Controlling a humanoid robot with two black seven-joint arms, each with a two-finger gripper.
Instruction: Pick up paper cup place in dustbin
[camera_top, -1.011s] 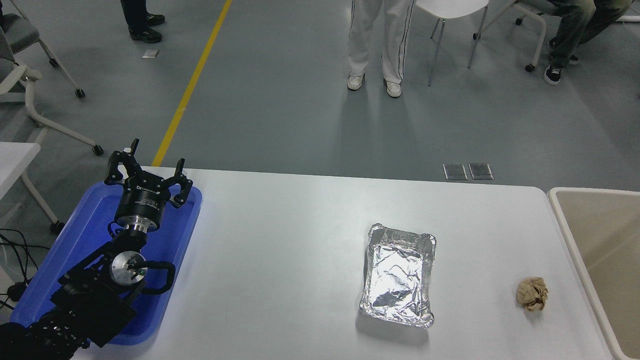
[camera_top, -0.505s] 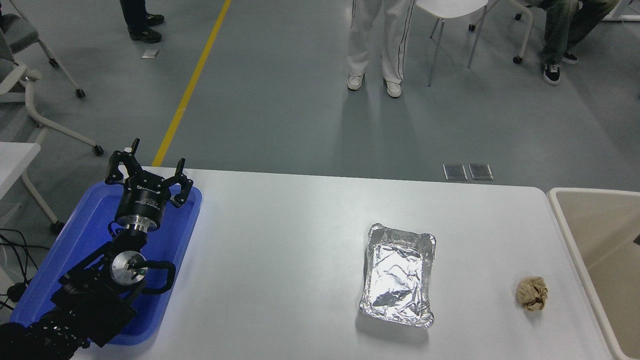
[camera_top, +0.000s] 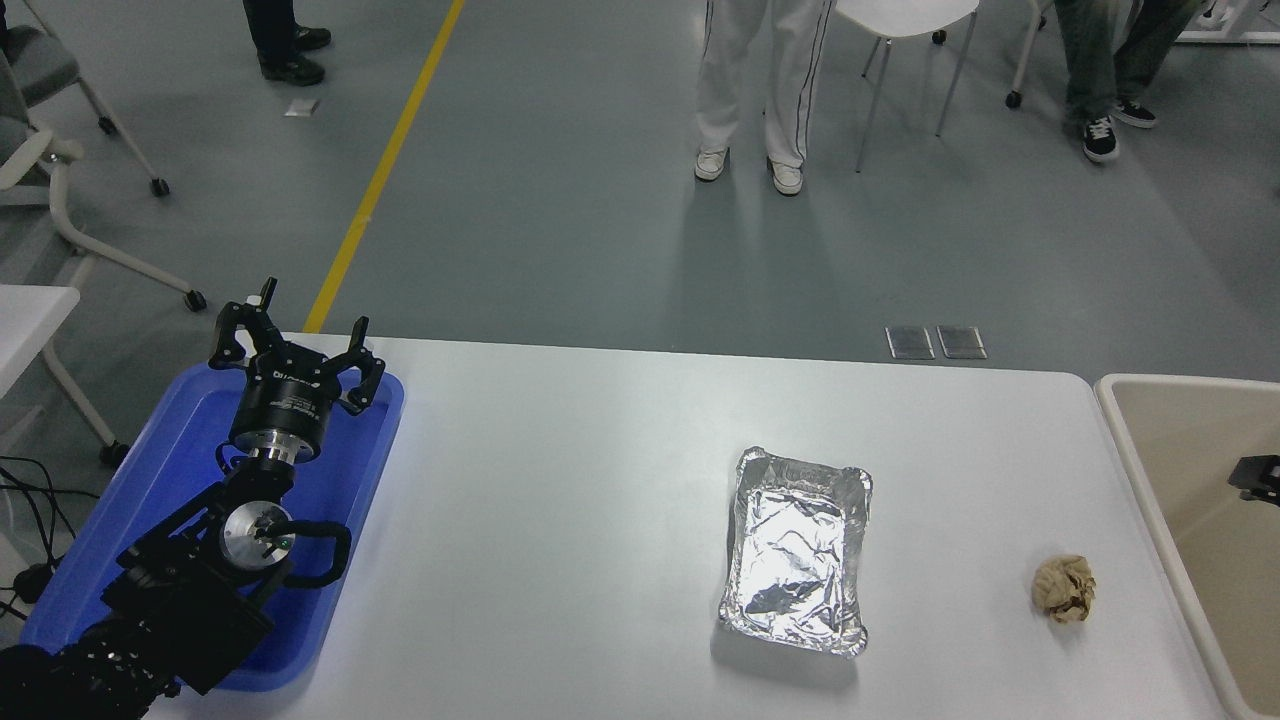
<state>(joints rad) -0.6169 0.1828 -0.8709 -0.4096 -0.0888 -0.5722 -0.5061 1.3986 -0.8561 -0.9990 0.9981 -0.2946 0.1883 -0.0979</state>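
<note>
The paper cup is out of view. The dustbin (camera_top: 1120, 425), a beige bin with a pale rounded rim, stands against the table's right end and is cut off by the picture's edge. Over its inside, a small black tip of my right gripper (camera_top: 1262, 474) pokes in from the right edge; the remainder is outside the picture. My left gripper (camera_top: 298, 335) is parked above the blue tray (camera_top: 160, 470) at the lower left, open and holding nothing.
A crinkled foil tray (camera_top: 797, 548) lies right of the table's middle. A crumpled brown paper ball (camera_top: 1064, 588) sits near the bin. People's legs and chairs (camera_top: 905, 20) stand on the floor beyond the table's far edge.
The black tip of my right gripper has come further into view from the right edge above the dustbin. A seated person at the top right has shifted. My left arm has not moved.
</note>
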